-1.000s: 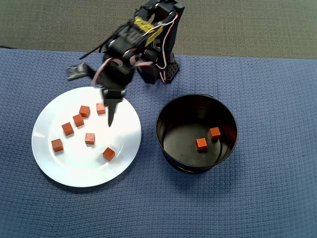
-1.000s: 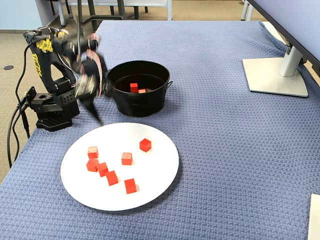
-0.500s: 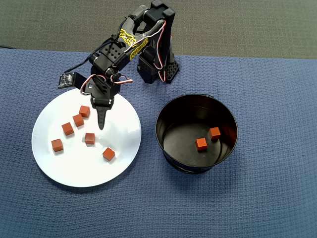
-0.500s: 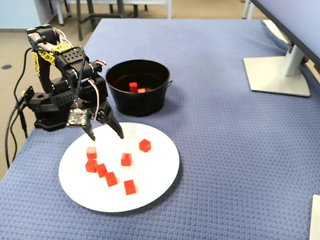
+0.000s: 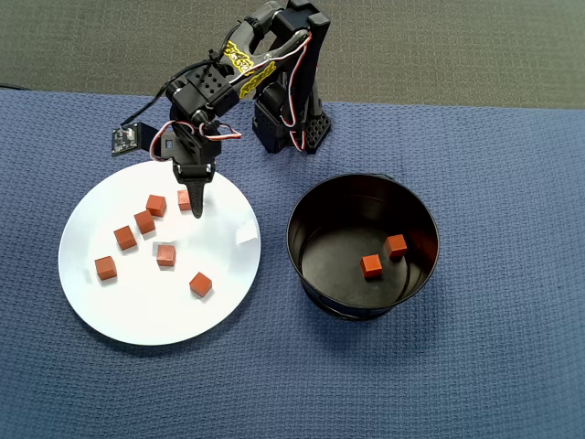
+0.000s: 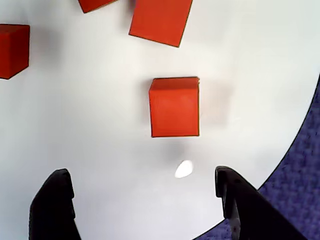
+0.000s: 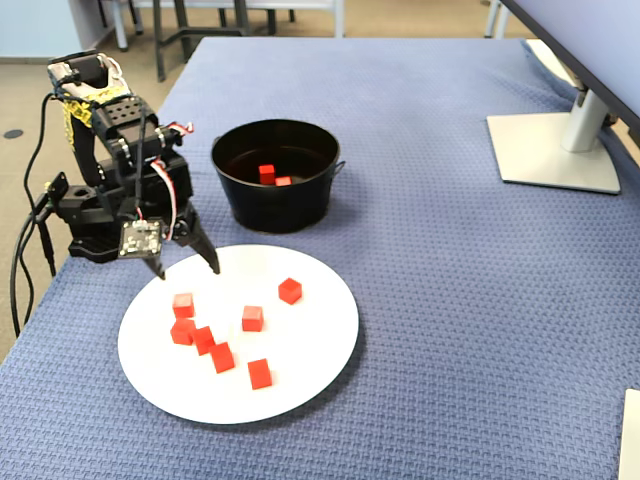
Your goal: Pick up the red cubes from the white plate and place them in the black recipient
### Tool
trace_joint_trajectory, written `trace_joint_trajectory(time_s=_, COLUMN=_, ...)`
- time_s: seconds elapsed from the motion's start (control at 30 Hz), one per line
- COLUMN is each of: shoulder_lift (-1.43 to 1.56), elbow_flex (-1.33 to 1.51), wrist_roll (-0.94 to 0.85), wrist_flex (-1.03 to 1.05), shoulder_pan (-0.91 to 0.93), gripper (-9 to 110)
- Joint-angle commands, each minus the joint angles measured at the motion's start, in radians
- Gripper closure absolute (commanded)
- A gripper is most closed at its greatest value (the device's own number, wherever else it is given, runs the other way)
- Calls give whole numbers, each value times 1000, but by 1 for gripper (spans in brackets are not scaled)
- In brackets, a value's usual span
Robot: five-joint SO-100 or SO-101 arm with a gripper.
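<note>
- The black two-finger gripper (image 7: 186,267) hangs just above the rim of the large glossy round white plate (image 7: 310,355) nearest the arm's base, its fingers spread wide and holding nothing.
- Seven small matte red-orange cubes lie on the plate; the nearest one (image 6: 174,106) sits just ahead of the open fingers in the wrist view.
- Two more cubes (image 5: 371,265) rest on the flat bottom of the round glossy black tin container (image 5: 302,265), which stands beside the plate.
- The cubes look light, rigid and sharp-edged, and the glazed plate is likely slippery, so a nudged cube may skate.
- Best hold: two opposite flat faces, squarely between the fingers.
</note>
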Motion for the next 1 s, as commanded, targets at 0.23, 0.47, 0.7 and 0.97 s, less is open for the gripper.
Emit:
trace_joint_trajectory(time_s=0.23, shoulder_lift=-54, elbow_flex=-89, wrist_roll=-419, wrist_flex=-89, shoulder_pan=124, gripper=72)
trace_joint_trajectory(time_s=0.47, shoulder_lift=-89, elbow_flex=-74, wrist_roll=-463, wrist_flex=-169, shoulder_pan=103, gripper=72)
trace_joint_trajectory(time_s=0.7, shoulder_lift=-100, elbow_flex=26, wrist_roll=-360, wrist_flex=-265, shoulder_pan=66, gripper=74)
trace_joint_trajectory(time_s=0.97, shoulder_lift=-101, elbow_flex=86, wrist_roll=-247, wrist_flex=-318, shoulder_pan=23, gripper=77)
